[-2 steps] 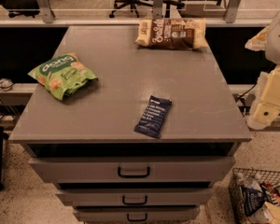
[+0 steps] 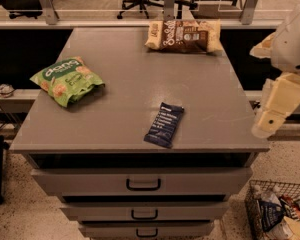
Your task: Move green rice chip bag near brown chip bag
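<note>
Green rice chip bag (image 2: 67,80) lies on the grey cabinet top (image 2: 125,119), well apart from the gripper (image 2: 265,125), which hangs just off the opposite edge; whether it is open or closed, I cannot tell. The brown chip bag (image 2: 185,35) sits at the back, nearer the gripper and well apart from the green one. A dark blue bar wrapper (image 2: 164,125) lies between the gripper and the green bag. I judge the task barely begun: reach, grasp, carry and release all remain.
</note>
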`<act>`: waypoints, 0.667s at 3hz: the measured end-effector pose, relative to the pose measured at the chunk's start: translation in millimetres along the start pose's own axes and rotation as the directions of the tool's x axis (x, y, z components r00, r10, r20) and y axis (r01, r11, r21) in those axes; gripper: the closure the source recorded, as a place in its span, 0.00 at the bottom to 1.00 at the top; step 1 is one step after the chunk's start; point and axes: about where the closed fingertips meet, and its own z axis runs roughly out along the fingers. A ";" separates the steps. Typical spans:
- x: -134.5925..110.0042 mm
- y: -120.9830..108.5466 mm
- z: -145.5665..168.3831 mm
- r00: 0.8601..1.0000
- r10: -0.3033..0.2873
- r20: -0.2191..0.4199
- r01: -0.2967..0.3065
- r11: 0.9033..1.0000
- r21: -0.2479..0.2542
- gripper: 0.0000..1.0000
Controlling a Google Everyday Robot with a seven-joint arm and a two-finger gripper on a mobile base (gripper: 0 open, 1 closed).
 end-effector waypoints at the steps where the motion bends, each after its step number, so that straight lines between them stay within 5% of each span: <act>1: -68.3 -3.4 51.2 0.987 -0.043 0.154 0.055 0.996 -0.074 0.00; 2: -149.0 -14.4 94.2 0.947 -0.094 0.308 0.129 0.987 -0.097 0.00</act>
